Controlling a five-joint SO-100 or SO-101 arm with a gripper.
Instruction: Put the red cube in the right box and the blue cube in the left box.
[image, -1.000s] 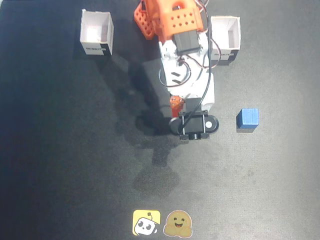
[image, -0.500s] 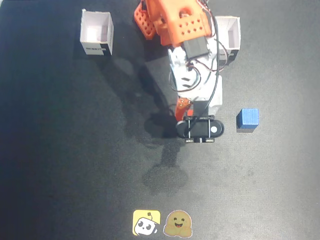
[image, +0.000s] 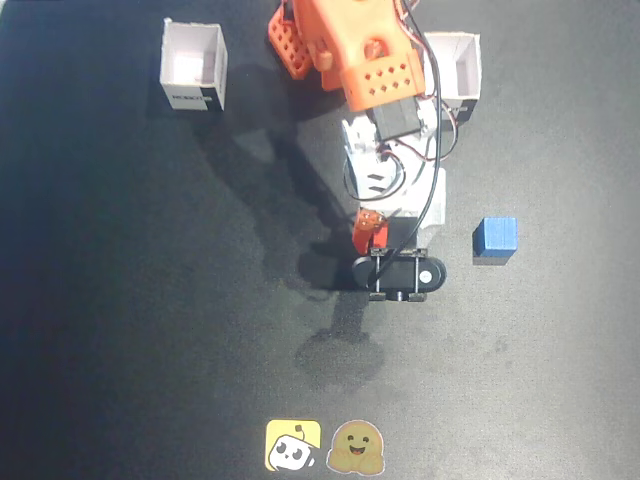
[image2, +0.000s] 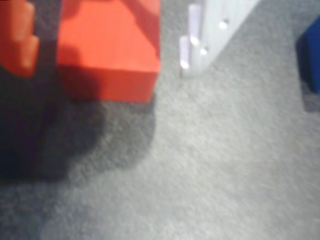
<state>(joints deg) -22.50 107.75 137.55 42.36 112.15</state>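
Dark mat (image: 130, 330); red cube (image2: 107, 47) between hand (image2: 107, 15) fingers (blue cube (image: 496, 236) apart)

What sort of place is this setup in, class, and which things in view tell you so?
Probably a hobby robotics tabletop: a dark mat, two small paper boxes, a blue cube and a small orange-and-white arm.

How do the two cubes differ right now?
Colour: the red cube is red-orange, the blue cube bright blue. State: the red cube sits between the fingers of the gripper, not lifted, while the blue cube rests untouched on the mat. Visibility: in the fixed view the red cube is mostly hidden by the arm; the blue cube is in full view. Both look matte.
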